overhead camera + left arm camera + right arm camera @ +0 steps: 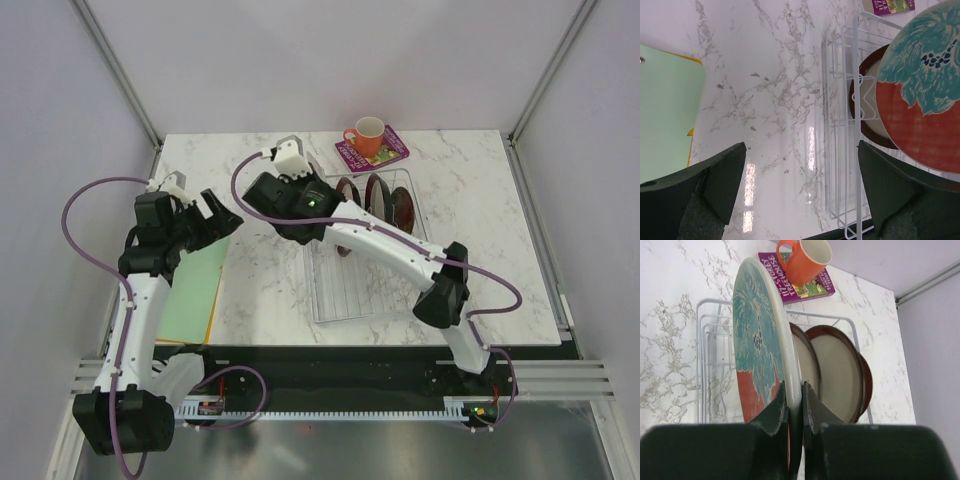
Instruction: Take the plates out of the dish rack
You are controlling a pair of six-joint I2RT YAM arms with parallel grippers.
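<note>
The see-through dish rack lies right of the table's middle. My right gripper is shut on the rim of a teal-and-red patterned plate, held upright on edge over the rack's far end. In the top view this gripper covers most of that plate. Three plates with brown rims stand in the rack behind it. My left gripper is open and empty over bare marble left of the rack, and sees the patterned plate. It also shows in the top view.
A green mat on a yellow sheet lies at the table's left, also in the left wrist view. An orange mug stands on a purple book at the back, behind the rack.
</note>
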